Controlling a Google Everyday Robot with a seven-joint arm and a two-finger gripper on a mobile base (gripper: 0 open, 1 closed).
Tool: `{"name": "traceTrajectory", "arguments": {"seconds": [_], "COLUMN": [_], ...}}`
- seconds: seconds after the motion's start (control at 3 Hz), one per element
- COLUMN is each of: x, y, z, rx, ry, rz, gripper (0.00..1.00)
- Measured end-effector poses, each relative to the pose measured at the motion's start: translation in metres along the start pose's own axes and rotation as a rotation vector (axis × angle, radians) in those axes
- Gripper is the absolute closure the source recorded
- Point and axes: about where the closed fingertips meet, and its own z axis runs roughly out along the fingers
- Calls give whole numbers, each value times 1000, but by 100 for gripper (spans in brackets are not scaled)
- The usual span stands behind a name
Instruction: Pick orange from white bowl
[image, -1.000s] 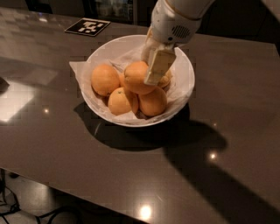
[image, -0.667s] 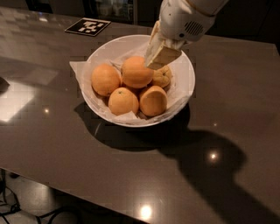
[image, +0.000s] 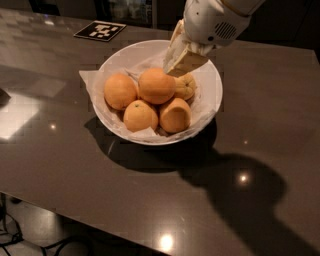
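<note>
The gripper (image: 175, 66), over the far right of the white bowl (image: 120, 57), hides part of the dimpled orange (image: 186, 87), and the top edge cuts off its arm (image: 215, 20).

The arm's wrist housing (image: 212, 20) is a rounded, glossy white shell with a small oval patch of dark perforations on its side. Below it the claw (image: 175, 65) is a cream-to-tan wedge, paler along its edges, tapering to a blunt tip that sits over the far side of the white bowl (image: 127, 56).
</note>
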Motion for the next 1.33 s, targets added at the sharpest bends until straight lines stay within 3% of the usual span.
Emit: {"name": "traceTrajectory", "arguments": {"seconds": [1.0,1.33], "x": [0,0], "y": [0,0], "z": [0,0], "rx": [0,0], "ry": [0,0], "rz": [0,0], "gripper": [13,0]}}
